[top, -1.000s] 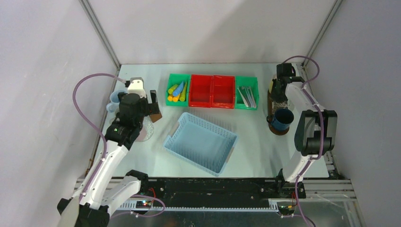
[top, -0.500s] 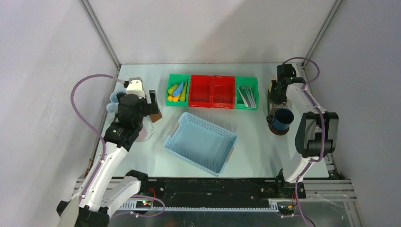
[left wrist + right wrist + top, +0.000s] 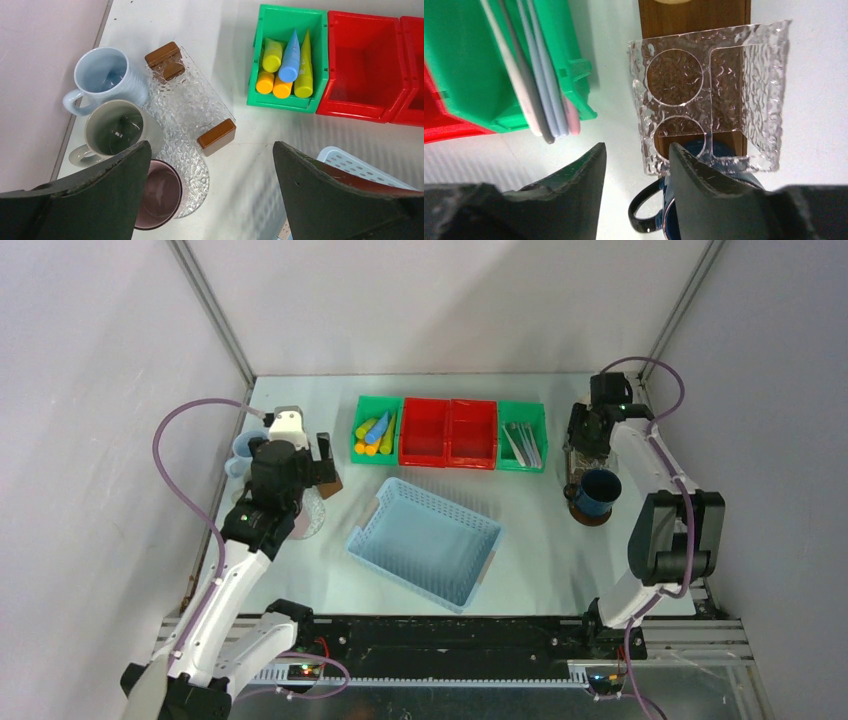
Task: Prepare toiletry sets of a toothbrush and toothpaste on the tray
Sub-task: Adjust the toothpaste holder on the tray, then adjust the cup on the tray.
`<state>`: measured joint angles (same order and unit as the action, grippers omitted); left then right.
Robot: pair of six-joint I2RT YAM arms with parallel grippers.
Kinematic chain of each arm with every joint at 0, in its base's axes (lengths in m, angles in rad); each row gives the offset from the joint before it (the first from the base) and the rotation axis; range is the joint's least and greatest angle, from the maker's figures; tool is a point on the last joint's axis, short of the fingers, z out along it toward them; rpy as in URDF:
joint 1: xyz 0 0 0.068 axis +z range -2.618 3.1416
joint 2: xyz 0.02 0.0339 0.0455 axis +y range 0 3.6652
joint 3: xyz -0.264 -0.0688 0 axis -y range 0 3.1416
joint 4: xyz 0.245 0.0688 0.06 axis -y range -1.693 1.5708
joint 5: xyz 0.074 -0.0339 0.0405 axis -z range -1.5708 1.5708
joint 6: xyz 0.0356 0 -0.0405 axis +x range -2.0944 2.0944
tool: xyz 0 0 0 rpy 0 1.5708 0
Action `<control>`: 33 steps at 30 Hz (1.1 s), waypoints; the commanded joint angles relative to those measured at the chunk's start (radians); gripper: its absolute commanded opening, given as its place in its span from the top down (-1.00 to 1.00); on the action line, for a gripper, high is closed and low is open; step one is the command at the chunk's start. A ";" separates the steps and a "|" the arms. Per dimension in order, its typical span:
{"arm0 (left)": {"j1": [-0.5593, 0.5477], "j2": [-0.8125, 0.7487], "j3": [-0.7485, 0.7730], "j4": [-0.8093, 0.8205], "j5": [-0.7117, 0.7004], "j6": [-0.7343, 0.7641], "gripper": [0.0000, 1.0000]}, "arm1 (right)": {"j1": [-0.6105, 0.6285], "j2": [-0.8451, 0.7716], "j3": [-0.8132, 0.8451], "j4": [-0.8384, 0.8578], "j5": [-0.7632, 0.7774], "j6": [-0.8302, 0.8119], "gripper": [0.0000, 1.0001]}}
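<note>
Left gripper point(image 3: 211, 148): jaws wide apart, holding nothing, hovering over the mug cluster. Below and left of it are the pale blue mug point(image 3: 106, 75), farthest ahead, the grey mug point(image 3: 114, 132) nearer, and the pink mug point(image 3: 159, 192) half under its left finger. All three look free of brush or tube. Directly beneath it is a clear holder point(image 3: 185, 107) with brown end blocks, lying on the table against the mugs. Ahead and right of it is the tube bin point(image 3: 287, 15), holding yellow, orange and blue tubes point(image 3: 292, 62). Farther right are the red bins point(image 3: 367, 65), which show nothing inside. The basket point(image 3: 425, 540) sits between the two arms. Brush bin point(image 3: 469, 60): ahead and left of the right gripper, with thin pale toothbrushes point(image 3: 531, 70) lying side by side. Right gripper point(image 3: 635, 150): jaws parted with nothing between them, just short of the near corner of the holed holder point(image 3: 724, 85). That holder sits on the tray point(image 3: 694, 17) straight ahead. The dark blue mug point(image 3: 597, 490) is on the tray's near end, right under the fingers, and no brush or tube shows in it. Step, as judged: stocking the tray, with mugs and holder set but no set filled. Next move, as judged: the right arm swings left to the brush bin. That calls for a narrow, level pinch on one thin handle, clear of its neighbours and the bin wall. The left arm could lower onto a tube or a mug.
</note>
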<state>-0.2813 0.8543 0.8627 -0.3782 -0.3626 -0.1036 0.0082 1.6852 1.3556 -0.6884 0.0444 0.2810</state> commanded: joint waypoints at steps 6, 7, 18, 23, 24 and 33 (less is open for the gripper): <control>-0.004 -0.007 -0.002 0.029 -0.011 0.015 -0.97 | 0.001 -0.108 0.151 0.029 0.124 0.067 -0.18; -0.004 -0.007 -0.001 0.029 -0.011 0.014 -0.97 | -0.023 -0.087 0.165 0.029 0.142 0.084 -0.18; -0.004 -0.005 -0.001 0.019 -0.027 0.002 -0.97 | -0.053 0.129 0.382 -0.025 0.262 0.295 -0.11; -0.004 0.005 -0.002 0.019 -0.032 0.003 -0.97 | -0.059 0.214 0.428 -0.019 0.256 0.333 -0.05; -0.003 0.005 -0.003 0.019 -0.031 0.004 -0.97 | -0.060 0.232 0.430 -0.010 0.250 0.335 -0.02; -0.003 0.011 -0.006 0.022 -0.034 0.007 -0.97 | -0.074 0.316 0.475 -0.018 0.264 0.362 0.11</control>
<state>-0.2813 0.8639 0.8619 -0.3782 -0.3725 -0.1043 -0.0547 1.9881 1.7805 -0.7158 0.2749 0.6048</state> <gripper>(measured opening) 0.985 0.456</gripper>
